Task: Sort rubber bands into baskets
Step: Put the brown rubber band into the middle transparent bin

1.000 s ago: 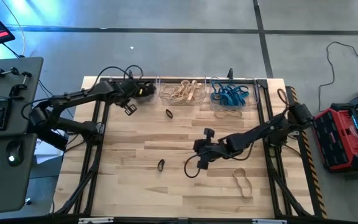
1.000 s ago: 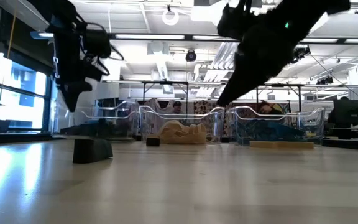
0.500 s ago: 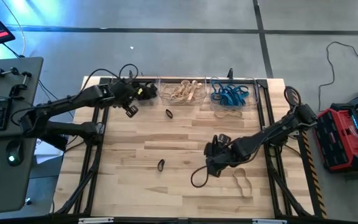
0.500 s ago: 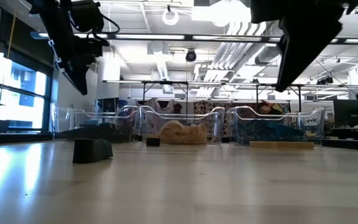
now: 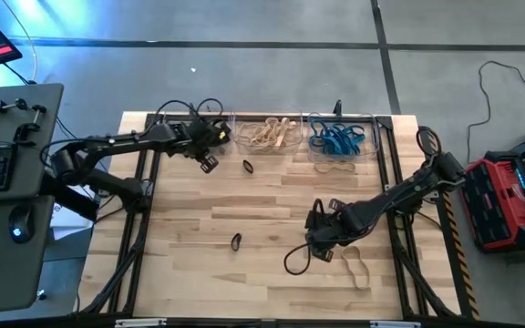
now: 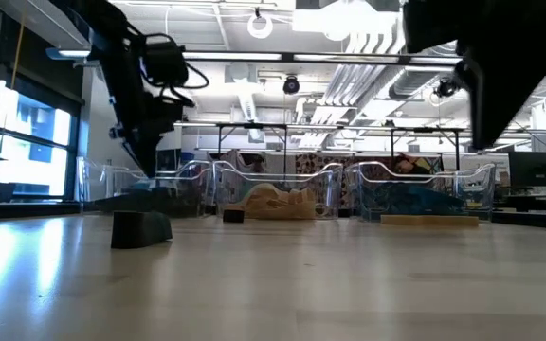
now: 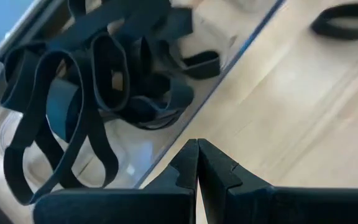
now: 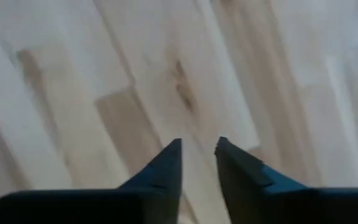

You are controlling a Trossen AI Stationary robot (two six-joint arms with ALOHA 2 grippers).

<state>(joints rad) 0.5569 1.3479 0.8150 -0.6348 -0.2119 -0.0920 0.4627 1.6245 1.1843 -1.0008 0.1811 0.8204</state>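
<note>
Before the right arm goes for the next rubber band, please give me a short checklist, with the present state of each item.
1. Right gripper carries nothing: ok; fingers slightly apart over bare wood.
2. Target in reach: ok; the tan rubber band lies on the table just beside that gripper.
3. Tan basket free to receive it: ok, nothing hangs over it.
4. Left gripper out of the way: ok; shut, empty, beside the basket of black bands at the far-left corner.
5. Other loose bands: not ok; two black bands and a tan one lie unsorted.
6. Gripper height above the table: cannot tell.
</note>
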